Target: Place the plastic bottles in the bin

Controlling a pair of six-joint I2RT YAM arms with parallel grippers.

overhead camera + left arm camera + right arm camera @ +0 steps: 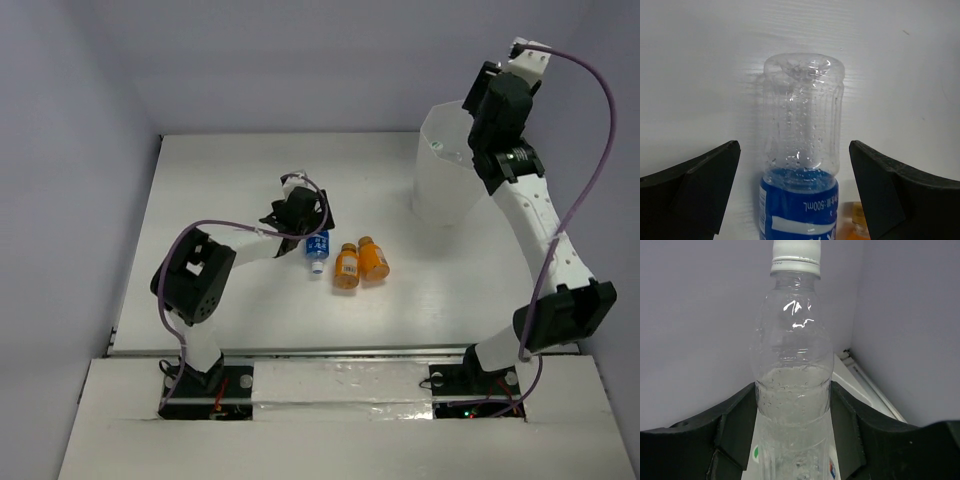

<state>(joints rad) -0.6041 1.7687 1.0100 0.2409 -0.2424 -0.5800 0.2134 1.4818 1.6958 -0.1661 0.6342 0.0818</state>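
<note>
Straddling the blue bottle (802,130), left gripper (794,150) is wide open, nothing held. That bottle lies on the table (200,200), two orange bottles (360,262) just beside it. Right gripper (792,405) is clamped mid-body on a clear bottle (792,340), up by the bin (440,130). They look empty: light, thin-walled, slick, crushable. I'd grip the blue one at the label band, gently.

Left arm (195,282), right arm (535,215): white links, black joints; purple cables (611,120); black claw fingers (695,185).
</note>
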